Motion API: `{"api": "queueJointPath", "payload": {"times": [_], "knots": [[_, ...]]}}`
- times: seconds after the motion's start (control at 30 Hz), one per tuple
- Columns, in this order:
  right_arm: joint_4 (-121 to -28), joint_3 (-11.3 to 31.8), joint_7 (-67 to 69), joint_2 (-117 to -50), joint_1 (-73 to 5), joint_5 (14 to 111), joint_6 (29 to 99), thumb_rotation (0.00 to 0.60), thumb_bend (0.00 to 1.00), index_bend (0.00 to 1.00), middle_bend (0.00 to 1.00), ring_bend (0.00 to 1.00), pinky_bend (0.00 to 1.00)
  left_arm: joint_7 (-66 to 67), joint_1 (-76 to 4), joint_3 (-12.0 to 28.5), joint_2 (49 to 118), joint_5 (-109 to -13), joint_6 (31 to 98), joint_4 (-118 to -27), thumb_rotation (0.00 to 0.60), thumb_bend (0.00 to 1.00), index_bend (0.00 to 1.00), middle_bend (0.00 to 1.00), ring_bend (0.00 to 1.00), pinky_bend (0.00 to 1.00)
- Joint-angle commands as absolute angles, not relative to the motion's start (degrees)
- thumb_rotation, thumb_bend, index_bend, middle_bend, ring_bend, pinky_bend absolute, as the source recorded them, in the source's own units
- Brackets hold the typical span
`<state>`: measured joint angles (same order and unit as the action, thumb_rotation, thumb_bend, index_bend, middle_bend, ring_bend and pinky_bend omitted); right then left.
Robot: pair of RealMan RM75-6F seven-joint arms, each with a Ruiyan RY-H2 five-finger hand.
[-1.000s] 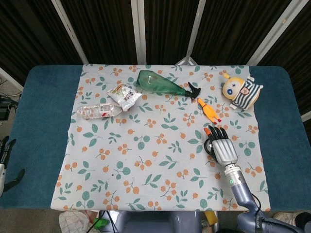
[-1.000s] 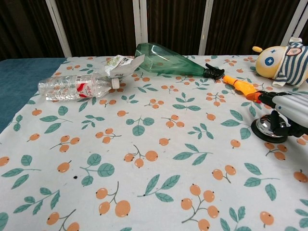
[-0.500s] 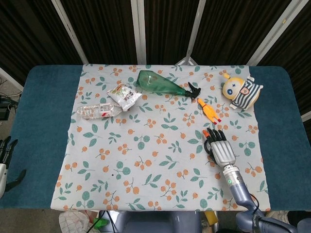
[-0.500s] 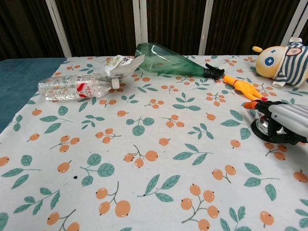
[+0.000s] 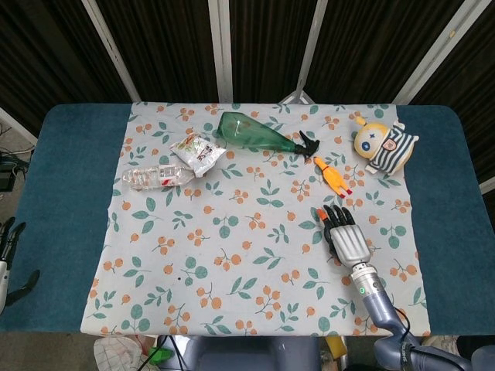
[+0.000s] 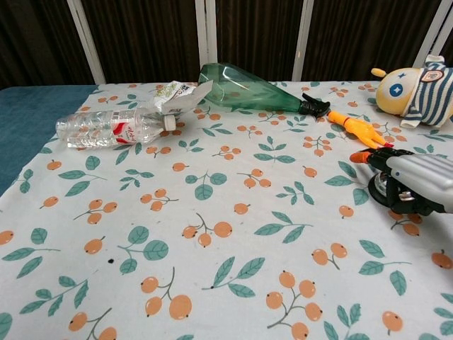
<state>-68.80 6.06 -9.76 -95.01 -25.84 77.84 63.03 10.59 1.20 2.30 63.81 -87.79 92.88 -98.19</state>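
Dark slatted panels with pale uprights close off the far side, and before them we log a blue-topped bench spread with a white cloth printed in orange berries and green leaves.

Item one: our right robot hand, silver-backed with dark fingers tipped in orange, lying palm down on the right near part of the cloth. Its fingers are curved down over a round black-rimmed object with a shiny metal centre, touching it from above; we cannot tell whether this amounts to a firm grip. The head view hides most of that object under the hand.

Item two: our left robot hand, dark fingers and part of the white palm at the left edge of the head view, off the cloth; we cannot tell whether it is open or closed.

Item three: an orange rubber chicken toy, lying just beyond the right robot hand's fingertips.

Item four: a green cone-shaped spray bottle with a black nozzle, on its side at the far middle, nozzle near the chicken.

Item five: a yellow plush doll in a striped jumper, far right.

Item six: a crumpled snack packet, just left of the bottle.

Item seven: a clear plastic water bottle, on its side, cap end just beside the packet.
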Motion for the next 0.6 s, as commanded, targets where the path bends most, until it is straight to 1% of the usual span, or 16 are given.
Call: {"api": "queueJointPath", "payload": {"times": [0.03,0.23,0.3,0.47,0.6], "knots": [[-73.00,6.77,-10.59,-92.42,-25.56,79.03,65.58,0.600,1.00,0.09,0.00,0.00,0.00,10.63,1.15,2.24,63.83,-87.87,92.77,-98.23,0.600,0.40,0.05,0.00,0.03,0.16],[-81.98,8.48,-12.10,-86.82,-24.60,79.80,69.66,0.600,1.00,0.09,0.00,0.00,0.00,10.69,1.16,2.09,63.81,-88.10,92.75,-98.31,0.600,0.40,0.05,0.00,0.03,0.16],[-86.11,8.93,-12.07,-84.13,-23.74,80.74,71.98,0.600,1.00,0.09,0.00,0.00,0.00,10.58,1.23,2.16,63.78,-88.02,92.92,-98.29,0.600,0.40,0.05,0.00,0.03,0.16],[-95.14,7.75,-14.97,-77.57,-21.20,82.10,75.14,0.600,1.00,0.09,0.00,0.00,0.00,10.26,1.30,2.16,63.65,-87.98,92.97,-98.32,0.600,0.40,0.05,0.00,0.03,0.16],[-98.70,5.87,-18.18,-74.37,-18.50,84.41,78.99,0.600,1.00,0.09,0.00,0.00,0.00,9.92,1.40,2.08,63.53,-88.25,93.20,-98.30,0.600,0.40,0.05,0.00,0.03,0.16]]}}
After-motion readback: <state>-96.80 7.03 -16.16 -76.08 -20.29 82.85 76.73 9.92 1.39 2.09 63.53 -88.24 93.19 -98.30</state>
